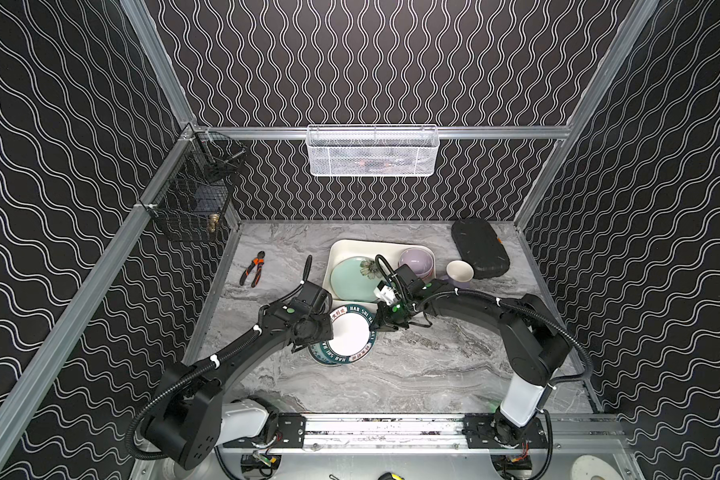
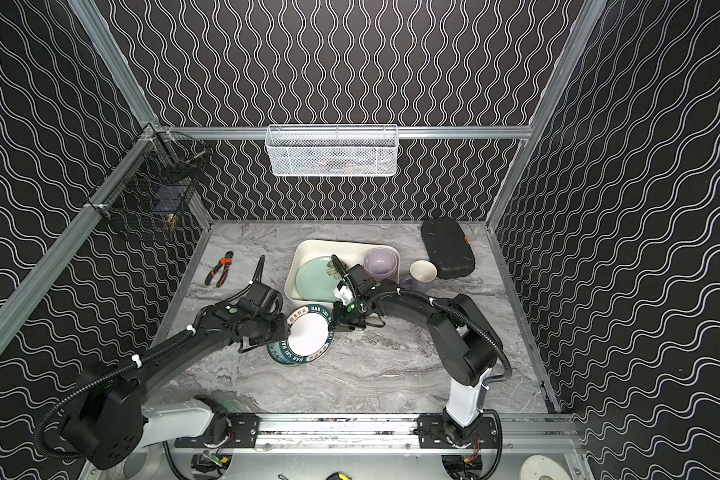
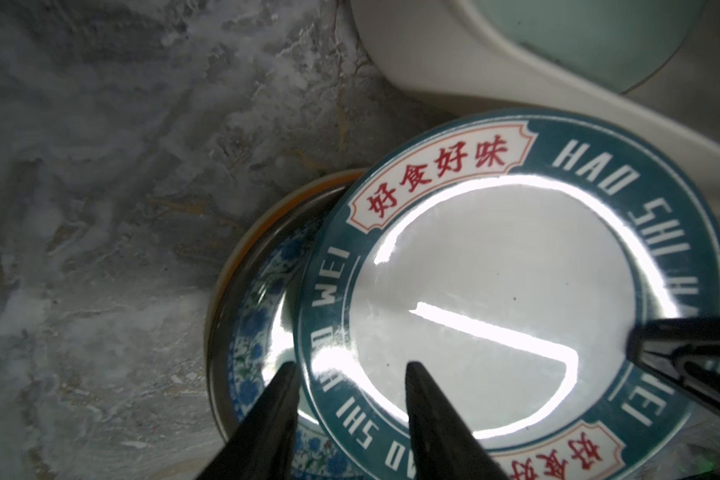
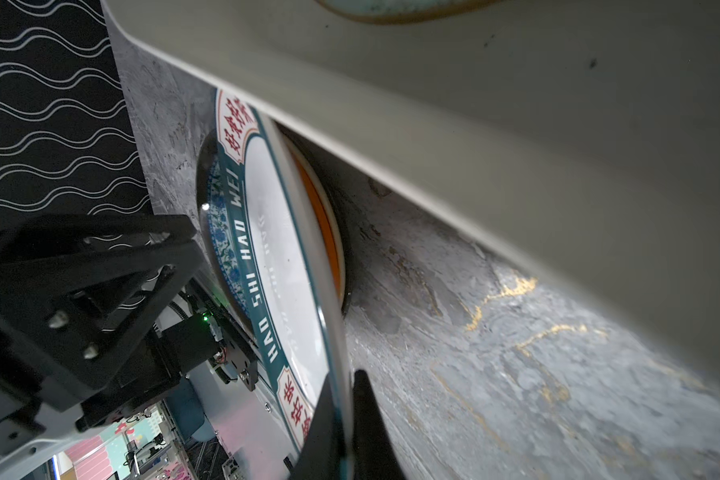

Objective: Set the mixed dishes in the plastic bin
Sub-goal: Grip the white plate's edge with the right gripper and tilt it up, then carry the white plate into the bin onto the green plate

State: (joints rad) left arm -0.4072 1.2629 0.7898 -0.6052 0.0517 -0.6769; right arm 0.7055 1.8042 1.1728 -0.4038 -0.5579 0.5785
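Observation:
A white plate with a green lettered rim (image 1: 350, 336) (image 3: 495, 291) tops a stack just in front of the plastic bin (image 1: 341, 249) (image 4: 474, 124). Under it lies a blue floral plate (image 3: 258, 328) with an orange outer edge. My right gripper (image 1: 376, 324) (image 4: 346, 378) is shut on the lettered plate's right rim, which is tilted up off the stack. The left gripper (image 1: 329, 332) (image 3: 350, 368) is open, its fingers astride the left rim. Inside the bin are a mint plate (image 1: 352, 278) and a lavender bowl (image 1: 415, 259). A lavender mug (image 1: 458, 274) stands beside the bin's right wall.
A black hard case (image 1: 481, 249) lies at the back right of the marble table. Orange-handled pliers (image 1: 252, 272) lie at the left. A white mesh basket (image 1: 373, 151) hangs on the back wall and a black wire basket (image 1: 192, 199) on the left wall.

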